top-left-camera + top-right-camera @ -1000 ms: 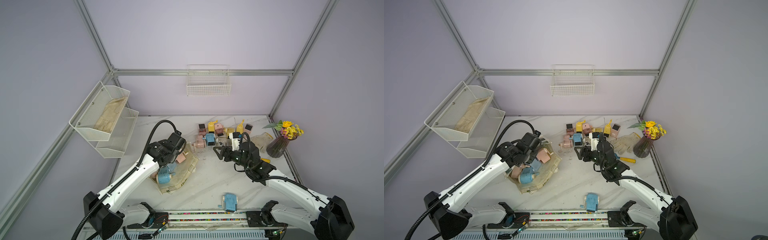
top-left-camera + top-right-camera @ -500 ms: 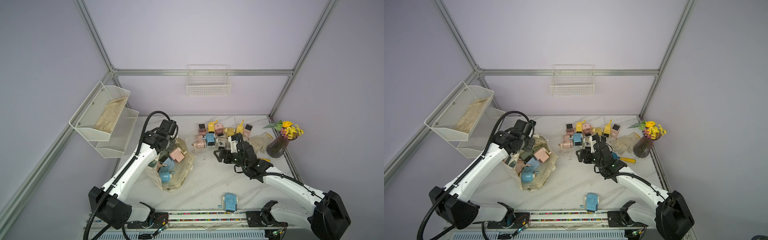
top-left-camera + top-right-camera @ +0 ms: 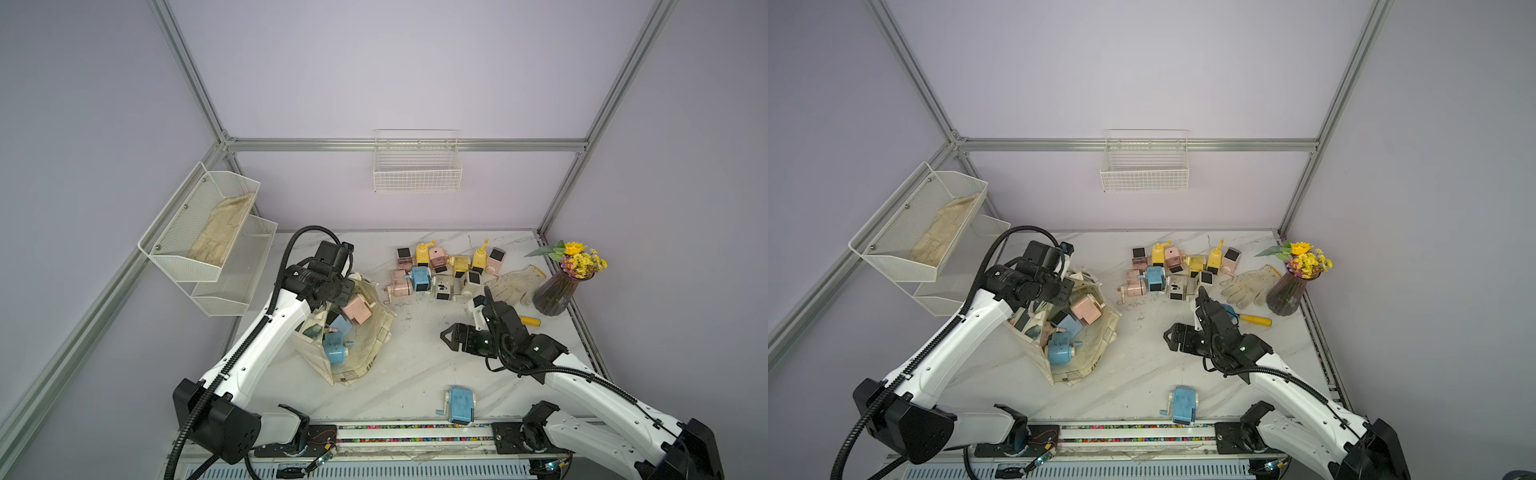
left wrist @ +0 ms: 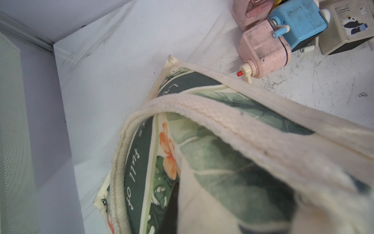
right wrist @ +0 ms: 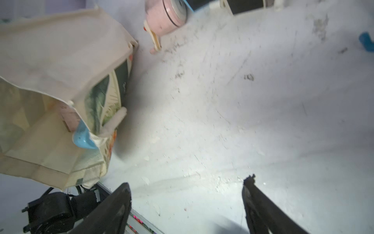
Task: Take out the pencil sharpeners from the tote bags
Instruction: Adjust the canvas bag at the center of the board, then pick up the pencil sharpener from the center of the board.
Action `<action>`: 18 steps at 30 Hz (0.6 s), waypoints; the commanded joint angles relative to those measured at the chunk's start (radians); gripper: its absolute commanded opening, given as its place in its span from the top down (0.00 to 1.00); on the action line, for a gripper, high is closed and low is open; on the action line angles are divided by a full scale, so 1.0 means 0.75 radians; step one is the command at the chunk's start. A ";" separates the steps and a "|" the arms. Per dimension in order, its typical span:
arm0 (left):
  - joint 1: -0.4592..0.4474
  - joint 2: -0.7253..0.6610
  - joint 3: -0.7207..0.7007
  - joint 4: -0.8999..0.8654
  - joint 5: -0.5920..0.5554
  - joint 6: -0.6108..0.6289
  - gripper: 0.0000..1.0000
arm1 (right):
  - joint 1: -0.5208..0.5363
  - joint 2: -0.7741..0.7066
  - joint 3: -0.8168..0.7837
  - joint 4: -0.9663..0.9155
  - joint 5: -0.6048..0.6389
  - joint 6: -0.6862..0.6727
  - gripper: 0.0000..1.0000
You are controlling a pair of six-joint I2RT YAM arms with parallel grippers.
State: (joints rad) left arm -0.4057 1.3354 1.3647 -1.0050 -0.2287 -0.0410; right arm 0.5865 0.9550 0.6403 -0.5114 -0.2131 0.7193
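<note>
done: sharpener pile at 1 o'clock | left: sharpeners in bag at 9 | left gripper clamped on bag | right gripper wide, empty

**Arm and gripper pose**

Left arm: reaches from the near-left base up and far, wrist bent over at the left side of the table. Left gripper closed, fingertips hidden.

Right arm: extends from the near-right base toward centre, forearm low. Right gripper points left, jaws spread wide, nothing between them; fingers apart.
</note>
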 commanded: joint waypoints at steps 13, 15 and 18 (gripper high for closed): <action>0.009 -0.064 -0.050 0.132 0.180 0.014 1.00 | 0.135 0.048 0.063 -0.466 -0.098 0.076 0.03; 0.011 -0.066 -0.052 0.133 0.187 0.015 1.00 | 0.159 0.051 0.091 -0.514 -0.084 0.094 0.03; 0.013 -0.072 -0.055 0.132 0.195 0.018 1.00 | 0.206 0.089 0.124 -0.578 -0.097 0.137 0.03</action>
State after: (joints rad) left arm -0.3992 1.3235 1.3491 -0.9977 -0.1520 -0.0387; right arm 0.7132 1.0012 0.6937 -0.8501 -0.2832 0.7753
